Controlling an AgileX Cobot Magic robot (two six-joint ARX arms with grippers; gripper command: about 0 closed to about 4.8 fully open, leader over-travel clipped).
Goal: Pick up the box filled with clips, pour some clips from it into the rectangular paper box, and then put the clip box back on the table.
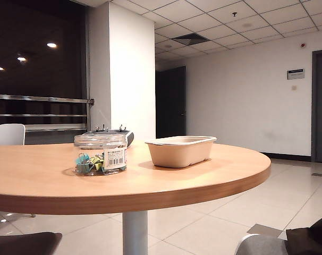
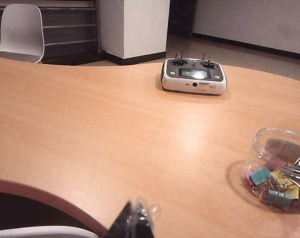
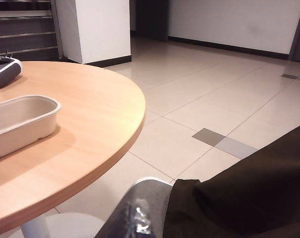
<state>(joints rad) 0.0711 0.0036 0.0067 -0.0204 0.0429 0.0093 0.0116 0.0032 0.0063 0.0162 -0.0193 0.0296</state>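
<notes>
Plainly, nothing has been started: the box filled with clips [image 1: 101, 153] stands upright on the table [image 1: 166, 183], its mixed-colour clips [image 1: 89, 163] heaped at the bottom, and the rectangular paper box [image 1: 181, 150] sits near it toward the right of the exterior view, the two apart and not touching. A grey-white remote control [image 2: 193, 75] lies farther back. The left gripper [image 2: 135, 218] hangs at the near table edge with its fingers clenched on nothing, well apart from the jar. The right gripper [image 3: 138, 221] is off the table, above floor and a dark chair; its fingers are clenched. The step in hand is the first pick-up; it seems to call for the left fingers to release, reach to the jar and close around its wall.
</notes>
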